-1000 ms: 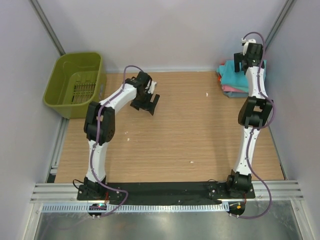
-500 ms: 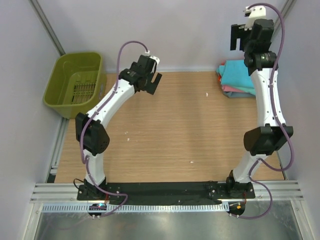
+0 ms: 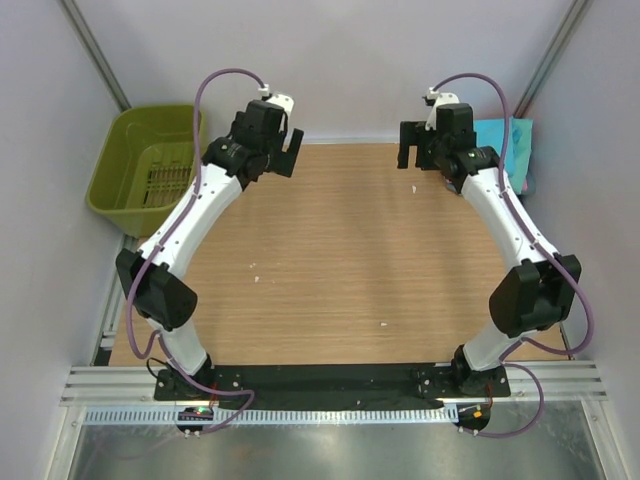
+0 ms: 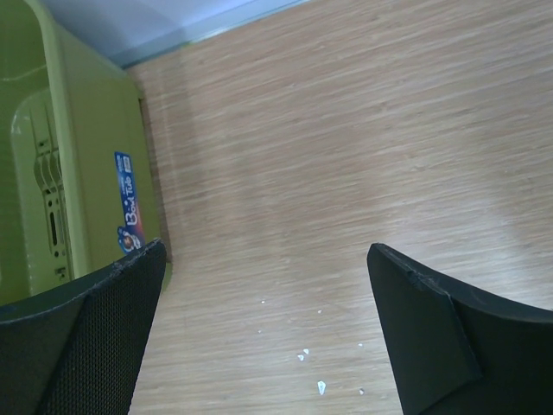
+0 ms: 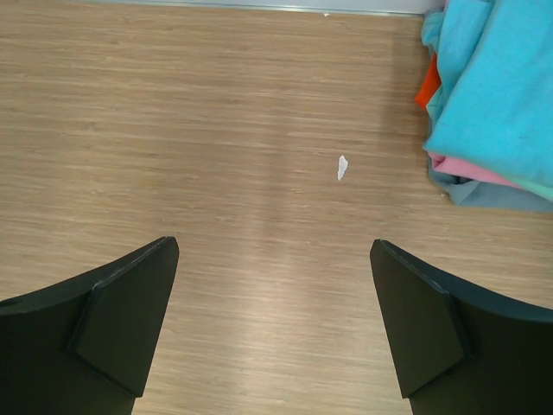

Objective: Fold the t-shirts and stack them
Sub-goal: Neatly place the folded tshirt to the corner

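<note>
Right wrist view: my right jaws are wide open and hold nothing, with bare counter (image 5: 225, 130) showing between them. Just past them lies a small white scrap (image 5: 342, 167). Off to the far right sits the stack of t-shirts (image 5: 471, 177). The turquoise t-shirt (image 5: 510, 60) is on top, and orange-red, pink and grey-blue edges peek out under it.

My left jaws are wide open too and hold nothing. Beside them is the olive-green basket (image 4: 52, 173).

A second ago my right jaws hung right over the stack, and my left jaws were low near the middle of the counter. Now both arms have lifted and swung along the far edge, well apart from each other. I see no loose shirt on the counter and none in the basket. I think the last shirt is on the stack and the job is about done.
</note>
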You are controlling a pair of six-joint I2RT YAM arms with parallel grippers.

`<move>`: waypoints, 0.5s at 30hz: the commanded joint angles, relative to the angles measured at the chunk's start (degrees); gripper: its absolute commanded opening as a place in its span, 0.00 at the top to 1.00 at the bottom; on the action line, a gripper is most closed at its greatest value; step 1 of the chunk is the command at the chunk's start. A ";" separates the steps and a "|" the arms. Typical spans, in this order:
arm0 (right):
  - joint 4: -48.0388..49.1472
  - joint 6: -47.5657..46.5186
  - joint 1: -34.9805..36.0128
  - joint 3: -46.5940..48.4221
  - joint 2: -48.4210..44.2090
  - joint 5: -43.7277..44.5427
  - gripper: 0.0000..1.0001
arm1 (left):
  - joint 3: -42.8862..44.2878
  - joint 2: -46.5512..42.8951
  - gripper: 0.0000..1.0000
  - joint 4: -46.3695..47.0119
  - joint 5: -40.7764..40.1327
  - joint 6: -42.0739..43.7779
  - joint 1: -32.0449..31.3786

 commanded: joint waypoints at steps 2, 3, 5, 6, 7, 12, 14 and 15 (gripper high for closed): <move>3.02 1.75 -0.15 0.13 -7.84 1.92 0.00 | -0.86 -2.00 0.00 1.40 0.50 -2.72 1.72; 2.84 1.57 -0.15 -0.14 -8.10 2.00 0.00 | -0.95 -1.92 0.00 1.49 0.77 -2.98 1.90; 2.14 1.31 0.03 -0.31 -8.37 1.48 0.00 | -0.95 -1.74 0.00 1.23 0.94 -3.16 2.08; 1.44 1.22 -0.06 -0.31 -8.54 1.48 0.00 | -0.95 -1.74 0.00 1.31 1.12 -3.16 2.16; 1.09 0.87 0.11 -0.57 -8.72 1.48 0.00 | -1.12 -1.74 0.00 1.31 1.21 -3.25 2.16; 0.29 0.34 1.17 -1.89 -11.08 2.18 0.00 | -2.09 -2.70 0.00 1.58 1.39 -2.81 2.16; 0.46 0.69 1.08 -2.95 -11.97 1.92 0.00 | -2.53 -3.14 0.00 1.75 1.12 -2.46 2.25; 0.73 0.87 1.08 -3.30 -12.67 1.83 0.00 | -2.96 -3.75 0.01 1.75 1.04 -2.11 2.51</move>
